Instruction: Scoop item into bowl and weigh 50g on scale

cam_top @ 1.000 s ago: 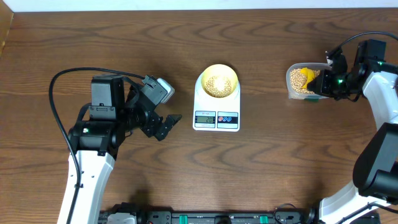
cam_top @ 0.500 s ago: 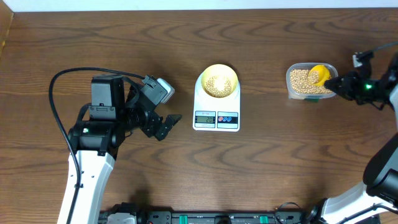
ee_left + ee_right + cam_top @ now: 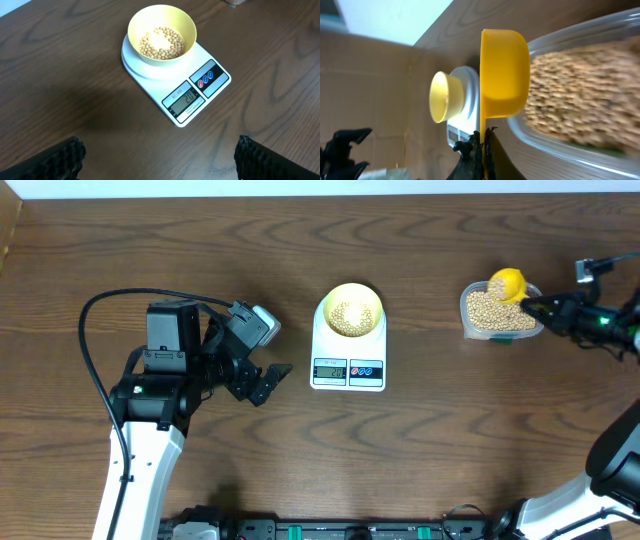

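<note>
The pale-yellow bowl sits on the white scale at the table's middle and holds a layer of tan beans. The scale's display reads about 20. A clear tub at the right is full of beans. My right gripper is shut on the handle of a bright-yellow scoop, which hangs over the tub's far edge; in the right wrist view the scoop shows side-on. My left gripper is open and empty, left of the scale.
The bowl and scale also show small in the right wrist view beyond the scoop. The table's far edge runs along the top of the overhead view. The left arm's black cable loops over the table at the left.
The right arm has drawn back to the right and turned. The scoop has moved from low in the tub's beans up to the tub's far edge. The left arm has not moved.
</note>
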`<state>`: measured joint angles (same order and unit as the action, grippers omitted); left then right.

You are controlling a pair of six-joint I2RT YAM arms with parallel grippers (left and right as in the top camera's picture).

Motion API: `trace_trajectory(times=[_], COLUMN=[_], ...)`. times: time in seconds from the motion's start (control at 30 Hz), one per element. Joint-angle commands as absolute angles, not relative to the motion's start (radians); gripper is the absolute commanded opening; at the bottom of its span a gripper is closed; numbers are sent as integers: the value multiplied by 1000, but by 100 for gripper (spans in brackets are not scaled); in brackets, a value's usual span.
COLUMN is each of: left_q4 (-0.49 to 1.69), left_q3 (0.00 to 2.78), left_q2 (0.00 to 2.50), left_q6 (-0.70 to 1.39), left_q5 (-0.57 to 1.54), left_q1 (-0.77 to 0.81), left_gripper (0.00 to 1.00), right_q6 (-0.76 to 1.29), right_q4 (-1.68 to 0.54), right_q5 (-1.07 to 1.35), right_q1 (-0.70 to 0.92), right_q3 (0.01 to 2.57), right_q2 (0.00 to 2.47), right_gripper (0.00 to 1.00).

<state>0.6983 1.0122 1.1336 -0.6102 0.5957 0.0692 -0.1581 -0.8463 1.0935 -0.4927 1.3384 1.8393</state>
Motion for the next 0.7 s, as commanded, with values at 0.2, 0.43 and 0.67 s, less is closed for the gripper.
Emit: trace_trajectory(times=[0.2, 0.43, 0.67], left_q4=[698, 698, 698], left_q3=[1027, 1027, 1027], left_q2=[1137, 1137, 1137], left_q6=[-617, -617, -617], left_q5=[591, 591, 591], left_q1=[69, 69, 69], left_gripper=[98, 98, 97], right_q6=[-46, 80, 230], right_q4=[-774, -664, -527], right_q5=[1167, 1150, 1055], right_q1=[-316, -162, -11], right_q3=[1331, 1332, 1331], right_q2=[1846, 1846, 1846], right_gripper=[1, 1, 1])
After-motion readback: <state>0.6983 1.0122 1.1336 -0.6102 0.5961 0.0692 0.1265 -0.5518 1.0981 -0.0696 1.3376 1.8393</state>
